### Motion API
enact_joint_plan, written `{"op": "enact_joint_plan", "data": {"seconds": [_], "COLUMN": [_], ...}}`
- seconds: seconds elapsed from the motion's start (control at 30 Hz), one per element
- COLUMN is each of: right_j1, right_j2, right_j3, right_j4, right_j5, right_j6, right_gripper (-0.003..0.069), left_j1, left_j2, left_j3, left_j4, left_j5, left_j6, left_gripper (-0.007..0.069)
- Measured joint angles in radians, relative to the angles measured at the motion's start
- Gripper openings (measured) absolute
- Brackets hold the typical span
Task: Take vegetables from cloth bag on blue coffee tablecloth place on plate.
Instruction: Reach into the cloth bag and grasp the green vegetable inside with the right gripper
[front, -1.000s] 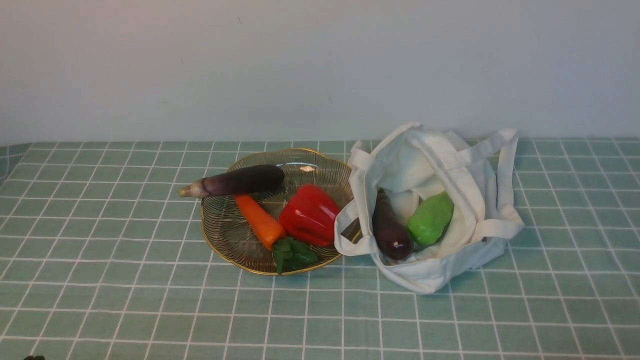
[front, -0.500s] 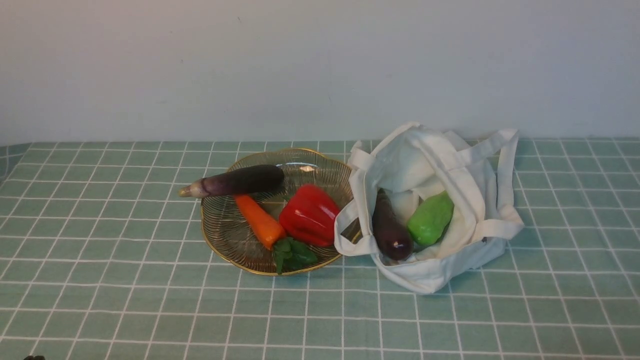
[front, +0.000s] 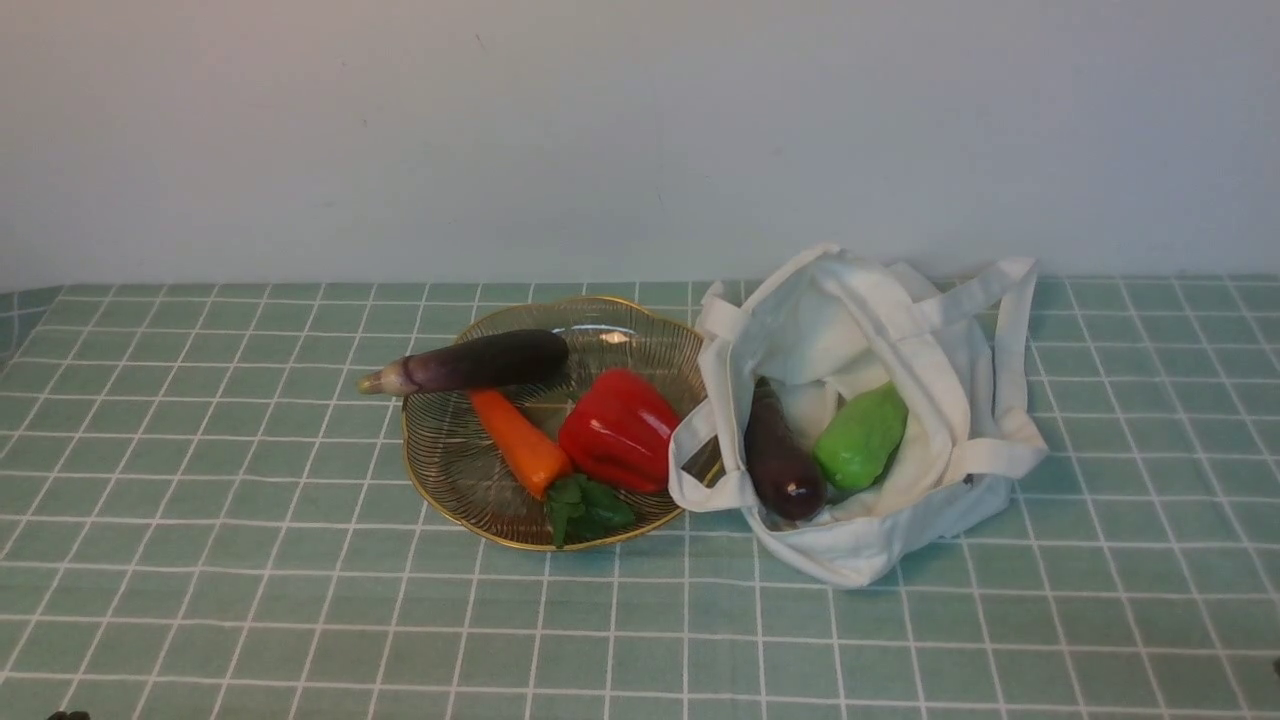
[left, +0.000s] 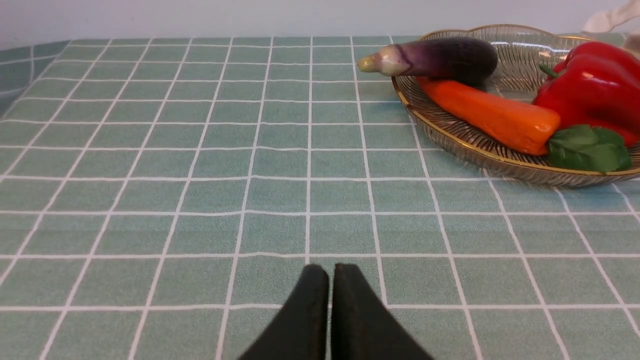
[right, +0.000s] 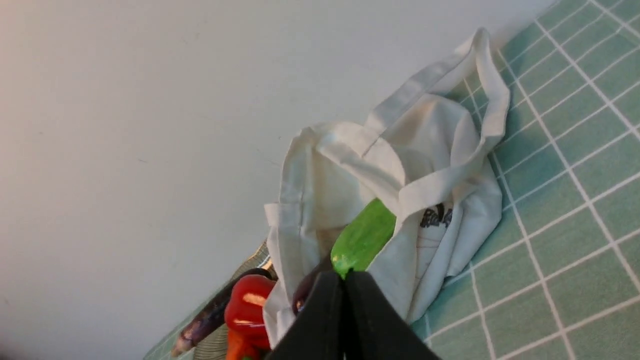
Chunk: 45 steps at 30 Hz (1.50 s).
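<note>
Both pinched closed: left gripper (left: 330, 272) level (right gripper (right: 344, 275) rolled sideways).

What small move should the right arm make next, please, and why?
Probably open the right gripper and ease toward the green pepper: its fingers are shut, well short of the cloth bag, and the pepper lies exposed in the bag's open mouth, on the right side.

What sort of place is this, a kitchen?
Probably a staged tabletop for robot trials, not a real kitchen: a checked tablecloth meets a bare wall, and on it sit a cloth bag and a plate with a glossy red pepper.
</note>
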Motion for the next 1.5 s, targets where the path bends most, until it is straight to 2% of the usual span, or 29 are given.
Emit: {"op": "enact_joint_plan", "data": {"seconds": [0.07,0.13,0.17,0.2,0.23,0.3,0.37,0.4,0.47,0.5,0.57,0.67,0.77,0.9,1.0,1.03,1.07,1.23,1.27,1.3,1.33,1.43,1.47,1.5], "right_j1": [0.000,0.000,0.000,0.000,0.000,0.000,0.000,0.000,0.000,0.000,0.000,0.000,0.000,0.012,0.081,0.081,0.122,0.212,0.215,0.224,0.224,0.226,0.226,0.226], "right_j2": [0.000,0.000,0.000,0.002,0.005,0.065,0.107,0.190,0.261,0.375,0.505,0.686,0.861,1.054,1.255,1.265,1.340,1.584,1.615,1.696,1.716,1.877,1.885,1.944], "right_j3": [-0.006,-0.094,-0.104,-0.227,-0.240,-0.409,-0.477,-0.589,-0.651,-0.713,-0.754,-0.761,-0.773,-0.827,-0.930,-0.937,-0.988,-1.183,-1.200,-1.277,-1.286,-1.444,-1.444,-1.502], "right_j4": [0.025,0.031,0.031,0.012,0.007,-0.038,-0.064,-0.111,-0.146,-0.197,-0.245,-0.279,-0.245,-0.132,-0.108,-0.109,-0.125,-0.205,-0.211,-0.221,-0.222,-0.251,-0.253,-0.274], "right_j5": [0.002,0.013,0.014,0.027,0.029,0.097,0.145,0.247,0.339,0.459,0.587,0.667,0.702,0.734,0.754,0.754,0.763,0.753,0.750,0.741,0.739,0.738,0.738,0.742], "right_j6": [-0.014,-0.130,-0.142,-0.263,-0.263,-0.380,-0.403,-0.414,-0.409,-0.388,-0.341,-0.275,-0.229,-0.259,-0.283,-0.283,-0.270,-0.153,-0.143,-0.101,-0.095,0.034,0.034,0.088], "right_gripper": [-0.0015,-0.0015,-0.0015,-0.0015,-0.0015,-0.0015,-0.0015,-0.0015,-0.0015,-0.0015,-0.0015,-0.0010,0.0002,0.0041,0.0125,0.0130,0.0171,0.0316,0.0323,0.0386,0.0386,0.0507,0.0507,0.0542], "left_j1": [0.000,0.000,0.000,0.000,0.000,0.000,0.000,0.000,0.000,0.000,0.000,0.000,0.000,0.000,0.000,0.000,0.000,0.000,0.000,0.000,0.000,0.000,0.000,0.000], "left_j2": [0.000,0.000,0.000,0.000,0.000,0.000,0.000,0.000,0.000,0.000,0.000,0.000,0.000,0.000,0.000,0.000,0.000,0.000,0.000,0.000,0.000,0.000,0.000,0.000], "left_j3": [0.000,0.000,0.000,0.000,0.000,0.000,0.000,0.000,0.000,0.000,0.000,0.000,0.000,0.000,0.000,0.000,0.000,0.000,0.000,0.000,0.000,0.000,0.000,0.000], "left_j4": [0.000,0.000,0.000,0.000,0.000,0.000,0.000,0.000,0.000,0.000,0.000,0.000,0.000,0.000,0.000,0.000,0.000,0.000,0.000,0.000,0.000,0.000,0.000,0.000], "left_j5": [0.000,0.000,0.000,0.000,0.000,0.000,0.000,0.000,0.000,0.000,0.000,0.000,0.000,0.000,0.000,0.000,0.000,0.000,0.000,0.000,0.000,0.000,0.000,0.000], "left_j6": [0.000,0.000,0.000,0.000,0.000,0.000,0.000,0.000,0.000,0.000,0.000,0.000,0.000,0.000,0.000,0.000,0.000,0.000,0.000,0.000,0.000,0.000,0.000,0.000], "left_gripper": [-0.0004,-0.0004,-0.0004,-0.0004,-0.0004,-0.0004,-0.0004,-0.0004,-0.0004,-0.0004,-0.0004,-0.0004,-0.0004,-0.0004,-0.0004,-0.0004,-0.0004,-0.0004,-0.0004,-0.0004,-0.0004,-0.0004,-0.0004,-0.0004]}}
